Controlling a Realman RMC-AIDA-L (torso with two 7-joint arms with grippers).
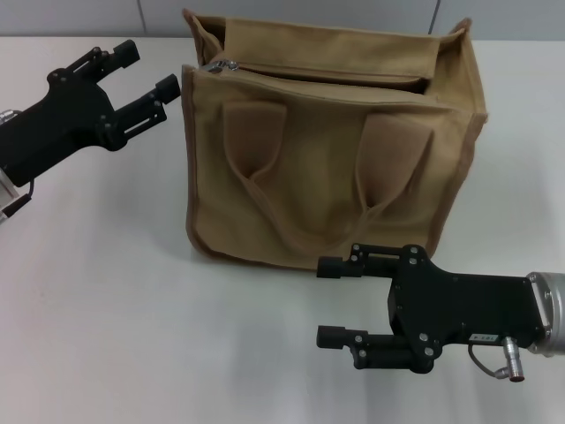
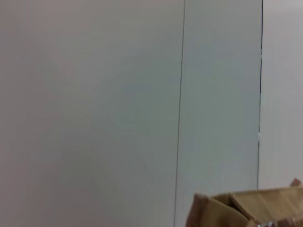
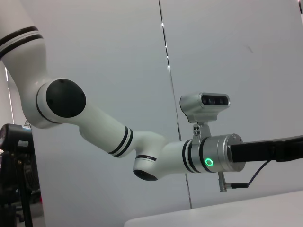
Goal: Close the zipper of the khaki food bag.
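Khaki food bag upright at table centre, top gaping. Zipper unclosed, slider at far-left corner. Left gripper fingers apart, just beside slider, likely positioned to grasp. Right gripper fingers apart, near bag front, empty.

One khaki food bag, one zipper, two grippers: left gripper, right gripper.
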